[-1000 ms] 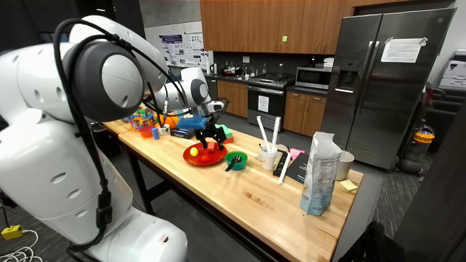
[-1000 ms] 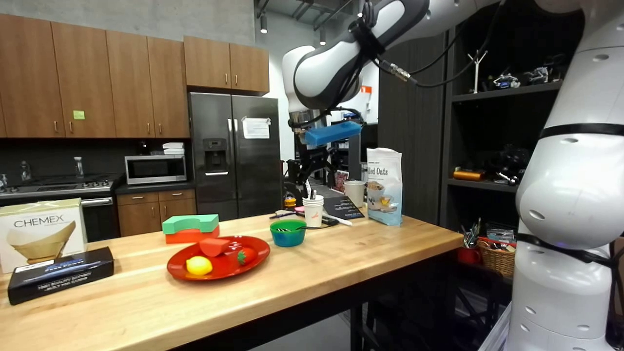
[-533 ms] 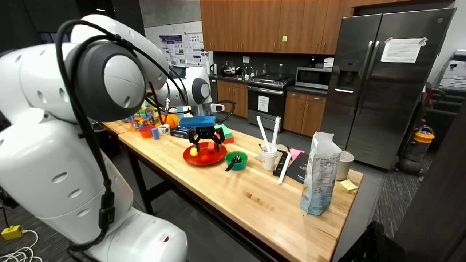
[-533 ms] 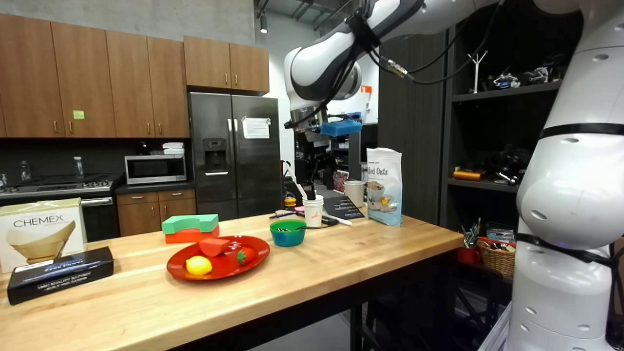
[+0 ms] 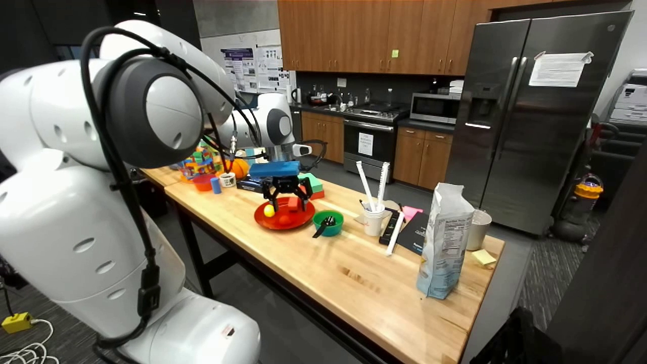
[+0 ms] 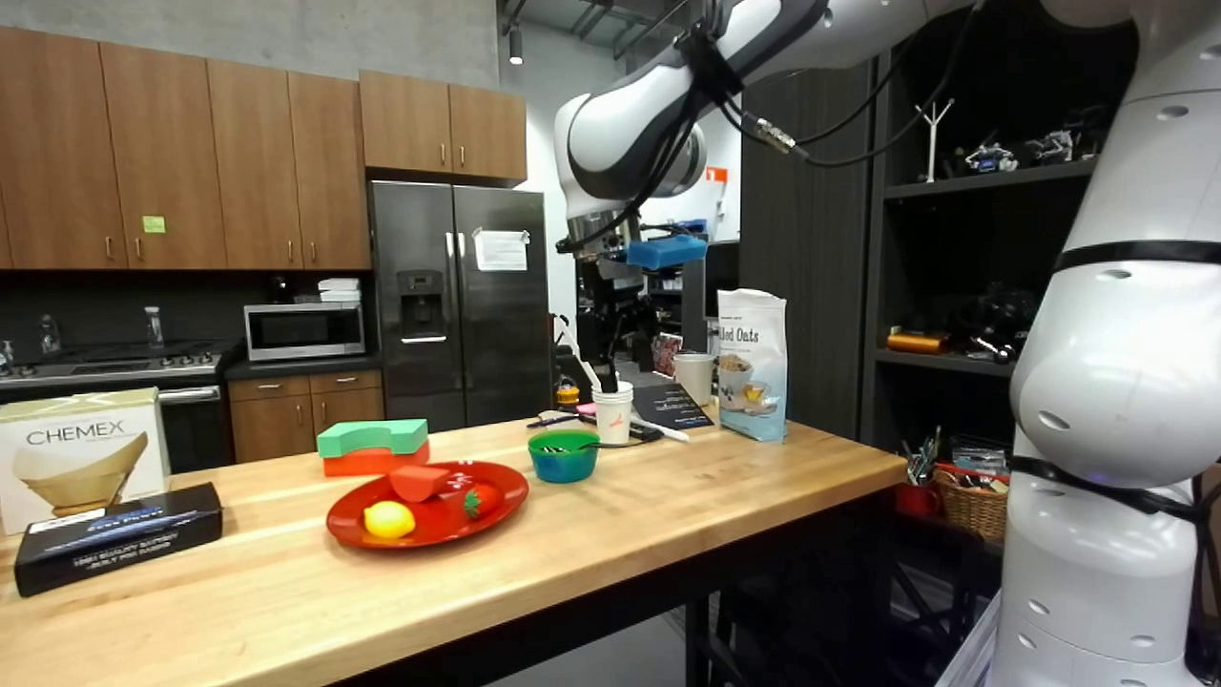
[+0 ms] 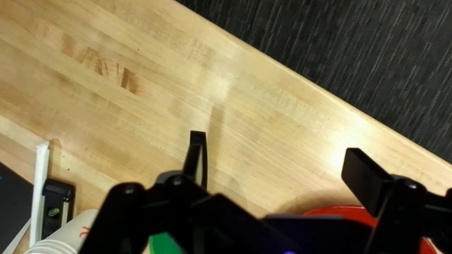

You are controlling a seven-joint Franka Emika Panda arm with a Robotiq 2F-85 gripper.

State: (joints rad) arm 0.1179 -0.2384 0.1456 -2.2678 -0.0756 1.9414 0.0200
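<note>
My gripper point(image 7: 275, 144) stands wide open in the wrist view, only bare tabletop between its black fingers point(image 7: 367, 176). It hangs above the wooden table and touches nothing. The edge of a red plate point(image 7: 340, 211) shows at the lower right there, and part of a green bowl point(image 7: 164, 243) at the lower left. In an exterior view, the red plate point(image 6: 439, 528) carries a yellow lemon point(image 6: 389, 520), a red block point(image 6: 418, 483) and a strawberry point(image 6: 485, 499). The green bowl point(image 6: 563, 465) beside it holds a dark utensil.
Behind the bowl stand stacked paper cups point(image 6: 613, 420) with straws. An oats bag point(image 6: 754, 372) stands upright farther along. Green and red blocks point(image 6: 372, 447) sit behind the plate, and a black box point(image 6: 119, 539) lies by a Chemex box point(image 6: 81, 458). The table edge point(image 7: 300, 77) crosses the wrist view.
From one second to half a second ago the gripper turned about the wrist and levelled out from its tilt. Since then it hangs almost still, jaws open. The table objects have not moved.
</note>
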